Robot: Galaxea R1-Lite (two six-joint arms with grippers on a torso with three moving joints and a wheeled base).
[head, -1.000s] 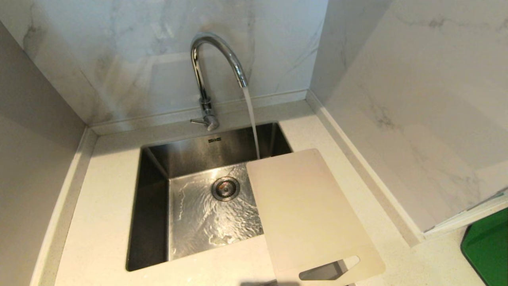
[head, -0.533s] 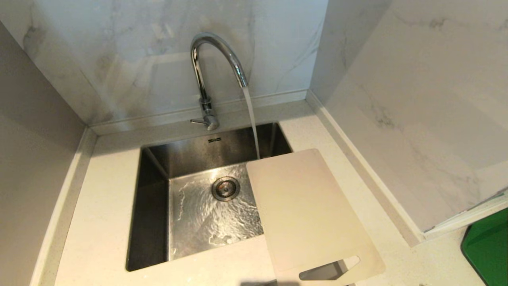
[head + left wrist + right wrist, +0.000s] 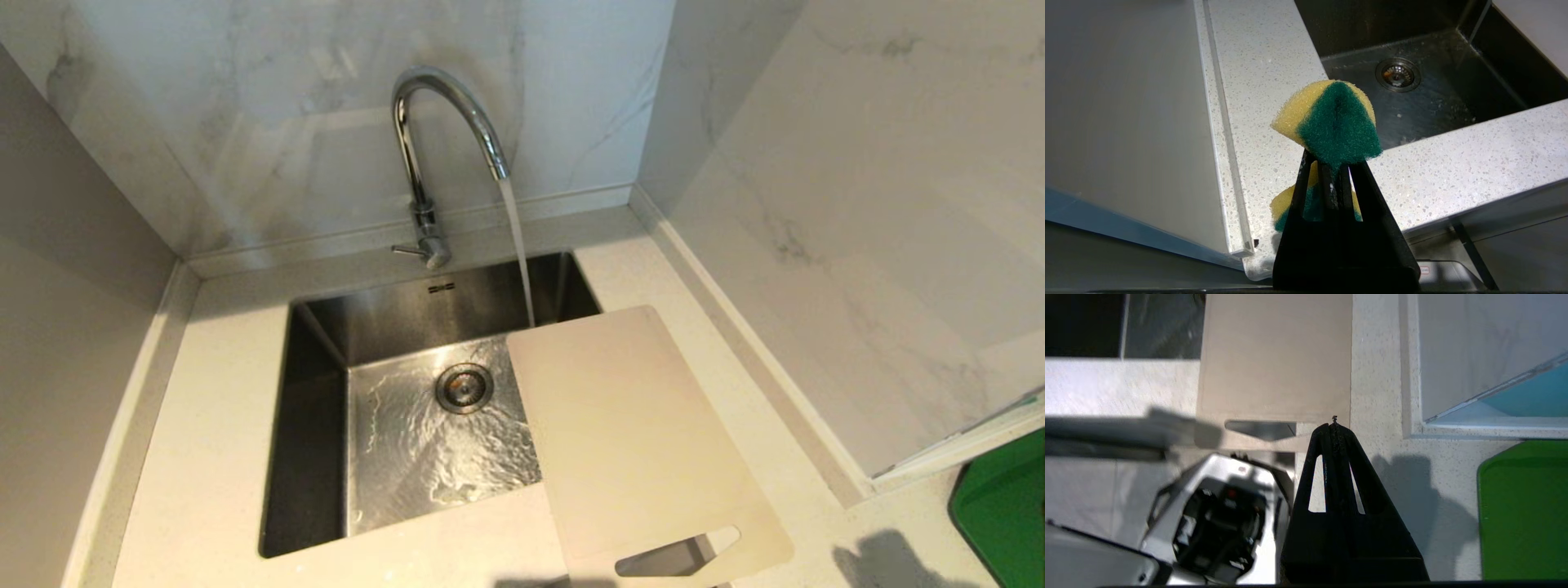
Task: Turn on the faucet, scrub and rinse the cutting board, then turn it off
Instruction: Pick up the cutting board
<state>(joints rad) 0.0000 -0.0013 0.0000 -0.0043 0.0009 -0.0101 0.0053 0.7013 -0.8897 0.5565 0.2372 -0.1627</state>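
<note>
Your right fingers [image 3: 1334,424], pressed together, hang just short of the board's [image 3: 1276,355] slotted end; its long axis runs ahead toward the sink [image 3: 392,441]. Left fingers [image 3: 1331,163] pinch the sponge [image 3: 1331,118].

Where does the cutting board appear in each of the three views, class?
Head view: cutting board lower right of centre, spanning sink corner and counter.
Left wrist view: not in it.
Right wrist view: cutting board top centre, beyond the fingertips.
Shared landmark: sink.
</note>
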